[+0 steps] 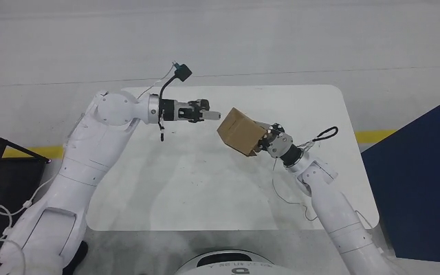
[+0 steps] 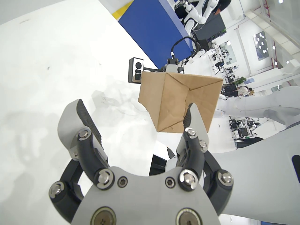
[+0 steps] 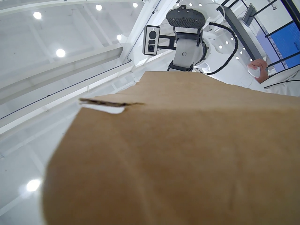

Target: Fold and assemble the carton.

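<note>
Right hand point(image 1: 267, 144) gripping carton point(image 1: 240, 130), holding it tilted above table point(image 1: 172, 192). Left hand point(image 1: 214, 113) hovering wide open just beside folded end. Likely closing flaps; next needing firm press on seams.

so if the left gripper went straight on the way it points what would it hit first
Most likely the carton, held up just ahead of the left gripper; how near it is, is hard to judge.
</note>
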You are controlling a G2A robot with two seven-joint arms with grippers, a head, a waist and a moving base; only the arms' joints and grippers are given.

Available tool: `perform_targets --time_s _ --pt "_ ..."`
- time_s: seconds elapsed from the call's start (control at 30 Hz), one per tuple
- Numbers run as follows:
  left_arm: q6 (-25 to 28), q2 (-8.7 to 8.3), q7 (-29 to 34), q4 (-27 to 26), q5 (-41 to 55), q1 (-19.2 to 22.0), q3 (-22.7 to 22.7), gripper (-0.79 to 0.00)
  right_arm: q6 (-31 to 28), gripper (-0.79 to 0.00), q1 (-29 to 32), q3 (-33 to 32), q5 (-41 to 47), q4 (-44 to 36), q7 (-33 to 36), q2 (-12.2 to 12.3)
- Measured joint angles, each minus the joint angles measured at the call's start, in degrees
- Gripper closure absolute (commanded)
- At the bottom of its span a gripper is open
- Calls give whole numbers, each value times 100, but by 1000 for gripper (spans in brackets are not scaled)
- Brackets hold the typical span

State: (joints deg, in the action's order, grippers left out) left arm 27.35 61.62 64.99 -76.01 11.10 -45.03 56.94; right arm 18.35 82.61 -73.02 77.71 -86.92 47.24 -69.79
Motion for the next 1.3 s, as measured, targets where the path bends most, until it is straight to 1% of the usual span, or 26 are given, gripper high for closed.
perform_targets --time_s 0.13,0.2,0.27,0.4,0.53,0.73,0.8,0.87,0.97,1.03,1.13,1.2,1.3 --pt "67 -99 107 -355 188 -286 301 -785 -6 0 -27 -16 14 30 -28 -6" --pt "61 -125 104 -429 241 -373 388 -785 -48 0 -41 -45 16 47 -55 -7" --pt "45 -157 31 -423 276 -479 505 -785 -217 0 -40 -137 -76 50 -121 1" --pt "161 -242 -111 -317 404 -745 855 -785 -650 0 88 -525 -353 -89 -297 53" --pt "345 -335 -337 -321 668 -1100 1329 -785 -676 0 114 -585 -371 -121 -312 60" --pt "346 -335 -340 -326 672 -1105 1326 -785 -698 0 100 -571 -399 -139 -340 63" --pt "346 -335 -340 -326 672 -1105 1326 -785 -925 0 22 -508 -701 -283 -620 72" --pt "346 -335 -340 -326 672 -1106 1327 -785 -1329 0 -67 -408 -1601 -492 -1119 90" --pt "346 -336 -340 -326 672 -1106 1327 -785 -1432 0 -133 -324 -3449 -866 -1487 170" --pt "346 -335 -340 -326 672 -1106 1327 -785 -1307 0 -100 -306 -4616 -1175 -1528 237" --pt "346 -336 -340 -326 672 -1106 1327 -785 -1033 0 -46 -280 -6104 -1613 -1477 330" --pt "346 -335 -340 -326 672 -1106 1327 -785 -870 0 -8 -230 -6887 -1877 -1445 375" --pt "346 -335 -340 -326 672 -1106 1327 -785 -594 0 45 -12 -8300 -2249 -1485 439"
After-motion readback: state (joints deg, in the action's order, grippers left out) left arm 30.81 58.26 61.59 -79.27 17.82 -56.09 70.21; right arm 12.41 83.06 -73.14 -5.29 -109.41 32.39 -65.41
